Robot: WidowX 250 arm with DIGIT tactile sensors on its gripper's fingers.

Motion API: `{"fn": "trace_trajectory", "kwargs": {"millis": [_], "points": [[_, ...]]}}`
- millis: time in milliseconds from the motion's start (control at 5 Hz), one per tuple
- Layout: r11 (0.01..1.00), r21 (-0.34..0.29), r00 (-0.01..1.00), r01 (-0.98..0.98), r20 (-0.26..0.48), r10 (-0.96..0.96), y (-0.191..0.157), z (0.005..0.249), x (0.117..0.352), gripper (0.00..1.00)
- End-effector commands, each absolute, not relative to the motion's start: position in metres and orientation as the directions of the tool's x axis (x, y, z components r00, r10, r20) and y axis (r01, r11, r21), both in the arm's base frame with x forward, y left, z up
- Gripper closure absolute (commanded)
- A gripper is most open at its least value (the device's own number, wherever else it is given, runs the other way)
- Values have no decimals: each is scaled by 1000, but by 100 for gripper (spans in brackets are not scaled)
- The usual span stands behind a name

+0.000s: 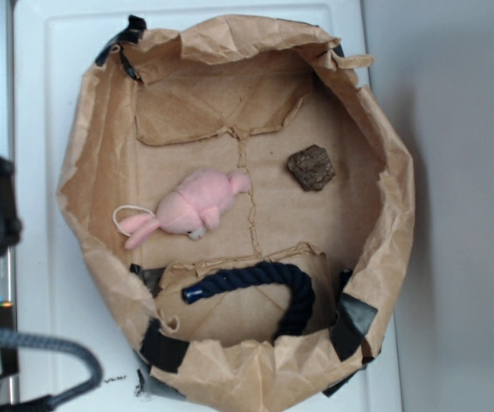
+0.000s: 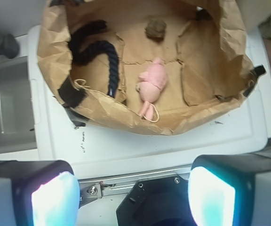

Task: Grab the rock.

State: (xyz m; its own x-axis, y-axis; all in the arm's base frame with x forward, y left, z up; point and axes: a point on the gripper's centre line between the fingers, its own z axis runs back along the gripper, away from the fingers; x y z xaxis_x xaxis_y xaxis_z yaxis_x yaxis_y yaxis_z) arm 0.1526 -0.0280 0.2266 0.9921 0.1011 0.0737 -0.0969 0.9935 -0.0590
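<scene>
While the white counter (image 1: 41, 129) fills the frame, a crumpled brown paper bag (image 1: 393, 223) with rolled-down walls takes up the centre of the exterior view. Inside it, a dark blue rope (image 1: 264, 275) curls at the lower middle, a pink plush toy (image 1: 195, 204) lies left of centre, and the rock (image 1: 310, 166) sits alone at the upper right of the bag floor. The fingers (image 2: 55, 197) stand spread wide and empty at the bottom of the wrist view, well short of the bag. This looks like the approach step; next the fingers must travel over the bag wall and descend around the rock. No readable writing shows
</scene>
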Motion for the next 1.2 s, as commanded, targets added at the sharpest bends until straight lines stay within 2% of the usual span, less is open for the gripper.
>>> {"fn": "trace_trajectory", "kwargs": {"millis": [0, 200, 1000], "points": [[994, -62, 992, -86, 82, 91, -21, 227, 191, 0], [992, -63, 991, -109, 68, 113, -25, 232, 219, 0], [992, -63, 991, -109, 68, 113, -25, 232, 219, 0]]}}
